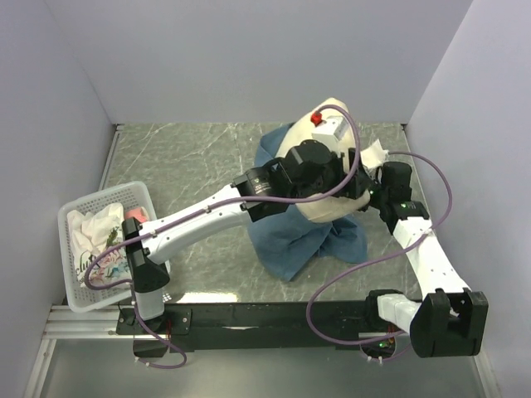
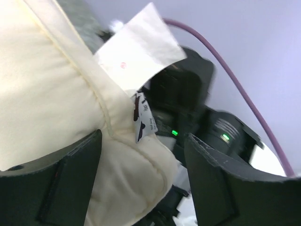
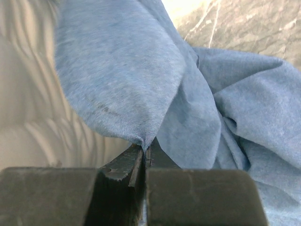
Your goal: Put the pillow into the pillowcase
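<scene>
- Cream quilted pillow (image 1: 338,106) right of centre on the tabletop (image 1: 191,157), long axis running near to far with a slight lean to the right.
- Far end pointing at the back wall and lying bare; middle hidden beneath the left arm; near end wrapped at its sides and front by the blue pillowcase (image 1: 294,240).
- Pillowcase rumpled, spread out toward the near edge and also showing at the pillow's left flank.
- Small red fitting on the left wrist, above the pillow's far end.
- White tag (image 2: 141,44) sticking out from the pillow's seam in the left wrist view, with a smaller printed label just below it on the same seam.
- Left pincer (image 2: 141,183) spread wide, a seamed corner of the pillow bulging between the fingers (image 2: 61,188), nothing squeezed; left finger against the cream fabric, right finger apart from it.
- Right pincer (image 3: 146,162) fully closed, a fold of the blue pillowcase nipped at the very tips and hanging up from them, quilted cream surface just to the left.
- Both wrists close together at the pillow's right side.
- White plastic basket (image 1: 99,196) of crumpled cloths (image 1: 95,232) well apart at the tabletop's left edge.
</scene>
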Controlling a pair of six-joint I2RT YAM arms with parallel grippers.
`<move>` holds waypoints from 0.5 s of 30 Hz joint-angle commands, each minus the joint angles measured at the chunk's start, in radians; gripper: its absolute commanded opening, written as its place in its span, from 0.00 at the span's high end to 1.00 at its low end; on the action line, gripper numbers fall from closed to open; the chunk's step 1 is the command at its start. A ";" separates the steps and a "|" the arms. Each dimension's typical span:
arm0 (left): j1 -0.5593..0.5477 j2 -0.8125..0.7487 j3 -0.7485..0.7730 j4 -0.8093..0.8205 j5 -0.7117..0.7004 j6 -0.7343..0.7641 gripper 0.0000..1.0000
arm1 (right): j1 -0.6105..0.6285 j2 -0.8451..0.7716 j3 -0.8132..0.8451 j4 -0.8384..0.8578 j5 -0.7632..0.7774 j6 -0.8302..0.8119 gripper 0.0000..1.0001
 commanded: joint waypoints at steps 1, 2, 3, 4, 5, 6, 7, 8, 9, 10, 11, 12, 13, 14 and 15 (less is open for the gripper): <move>0.057 -0.091 0.019 -0.218 -0.285 0.029 0.23 | -0.006 -0.022 -0.015 0.007 -0.010 -0.014 1.00; 0.066 -0.110 0.003 -0.231 -0.312 0.006 0.24 | -0.008 -0.022 -0.015 0.003 -0.009 -0.015 1.00; 0.092 -0.131 -0.039 -0.238 -0.338 -0.004 0.25 | -0.032 -0.019 -0.015 0.003 -0.009 -0.018 1.00; 0.104 -0.168 -0.060 -0.249 -0.364 -0.023 0.26 | -0.034 -0.021 -0.015 0.002 -0.004 -0.017 1.00; 0.114 -0.185 -0.084 -0.255 -0.377 -0.038 0.26 | -0.034 -0.019 -0.017 0.003 -0.001 -0.019 1.00; 0.135 -0.201 -0.127 -0.254 -0.378 -0.041 0.26 | -0.035 -0.018 -0.020 0.003 -0.001 -0.017 1.00; 0.147 -0.227 -0.147 -0.255 -0.386 -0.051 0.26 | -0.040 -0.018 -0.020 0.000 0.004 -0.020 1.00; 0.184 -0.240 -0.172 -0.233 -0.375 -0.061 0.27 | -0.045 -0.016 -0.022 -0.004 0.010 -0.020 1.00; 0.202 -0.254 -0.234 -0.187 -0.331 -0.049 0.28 | -0.051 -0.018 -0.034 -0.001 0.016 -0.019 1.00; 0.216 -0.265 -0.259 -0.144 -0.234 -0.031 0.32 | -0.074 -0.027 -0.044 0.006 0.013 -0.014 1.00; 0.227 -0.251 -0.262 -0.125 -0.214 -0.019 0.34 | -0.084 -0.027 -0.057 0.023 0.008 -0.008 1.00; 0.226 -0.226 -0.206 -0.165 -0.219 -0.014 0.37 | -0.097 -0.025 -0.078 0.029 -0.007 -0.005 1.00; 0.226 -0.161 -0.169 -0.192 -0.214 -0.012 0.40 | -0.130 -0.012 -0.090 0.037 -0.015 -0.003 1.00; 0.224 -0.133 -0.134 -0.220 -0.188 -0.008 0.41 | -0.146 -0.001 -0.103 0.054 -0.024 -0.003 1.00; 0.223 -0.110 -0.092 -0.247 -0.181 -0.009 0.42 | -0.163 0.010 -0.132 0.062 -0.024 -0.006 1.00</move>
